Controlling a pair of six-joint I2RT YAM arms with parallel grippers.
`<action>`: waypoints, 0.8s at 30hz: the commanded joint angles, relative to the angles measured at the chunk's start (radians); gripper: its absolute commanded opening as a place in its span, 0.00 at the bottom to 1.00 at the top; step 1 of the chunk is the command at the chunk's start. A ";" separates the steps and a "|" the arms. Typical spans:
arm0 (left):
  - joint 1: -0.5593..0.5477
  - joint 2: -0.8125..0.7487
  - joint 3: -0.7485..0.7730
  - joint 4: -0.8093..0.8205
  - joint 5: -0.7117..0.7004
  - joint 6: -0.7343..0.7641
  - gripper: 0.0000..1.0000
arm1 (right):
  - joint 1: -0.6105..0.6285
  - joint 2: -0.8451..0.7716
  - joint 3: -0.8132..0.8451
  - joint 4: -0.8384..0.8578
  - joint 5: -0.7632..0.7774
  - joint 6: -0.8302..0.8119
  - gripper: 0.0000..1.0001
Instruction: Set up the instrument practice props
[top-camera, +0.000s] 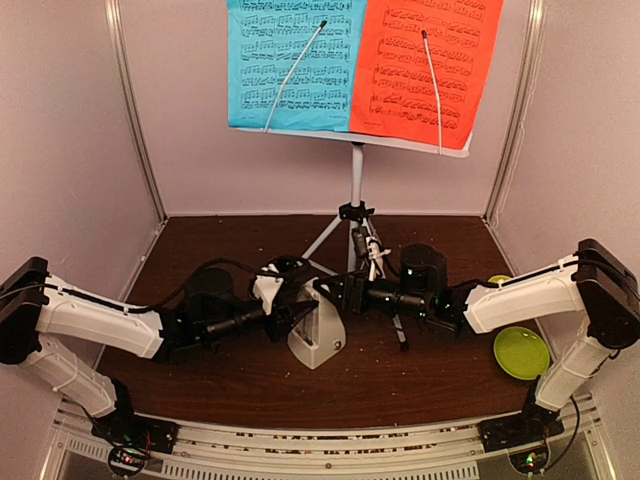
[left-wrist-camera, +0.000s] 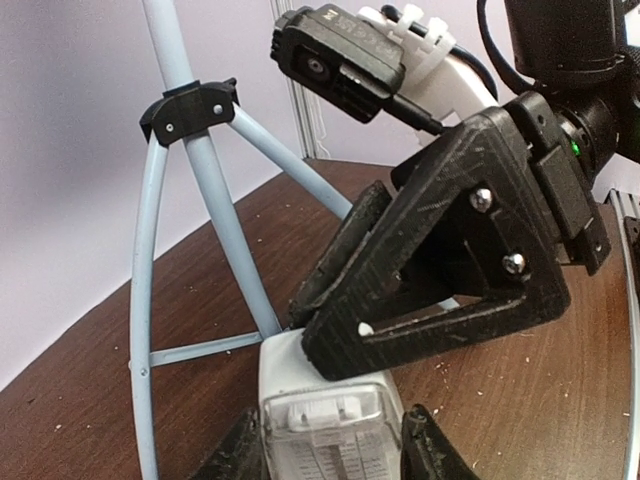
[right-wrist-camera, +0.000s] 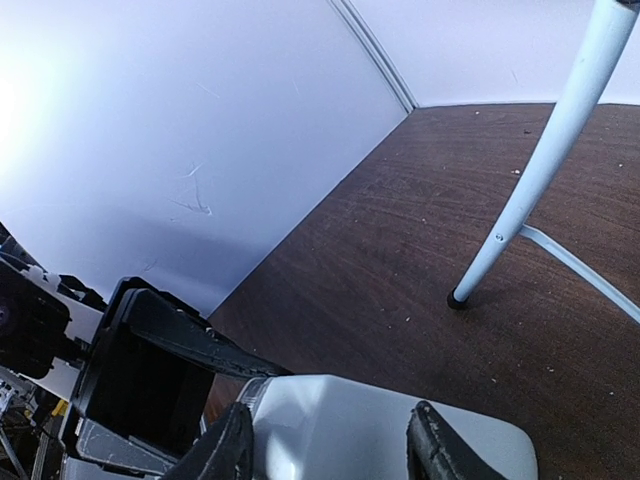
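The small white metronome (top-camera: 318, 345) stands upright at the middle of the brown desk (top-camera: 250, 385), just in front of the stand's white tripod legs (top-camera: 352, 225). The left end effector (left-wrist-camera: 335, 448) is partly closed, gripping its upper body from both sides. The right end effector (right-wrist-camera: 330, 440) straddles its top, half open; I cannot tell whether it is pressing. Behind, 1 blue sheet (top-camera: 290, 60) and 1 red-orange sheet (top-camera: 425, 65) rest on the stand.

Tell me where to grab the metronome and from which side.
Pinch the metronome across its flat side faces, high up where it's narrow, coming in level from the left. It stands upright and tapers upward, so a higher grip may slip.
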 joint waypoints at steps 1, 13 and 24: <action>-0.048 -0.048 -0.034 0.100 -0.004 0.171 0.07 | -0.032 0.113 -0.085 -0.386 0.141 -0.057 0.51; -0.064 -0.069 -0.088 0.152 -0.059 0.122 0.04 | -0.032 0.097 -0.083 -0.375 0.127 -0.057 0.50; 0.087 -0.322 -0.025 -0.298 -0.158 -0.213 0.06 | -0.018 -0.012 -0.027 -0.420 0.086 -0.098 0.64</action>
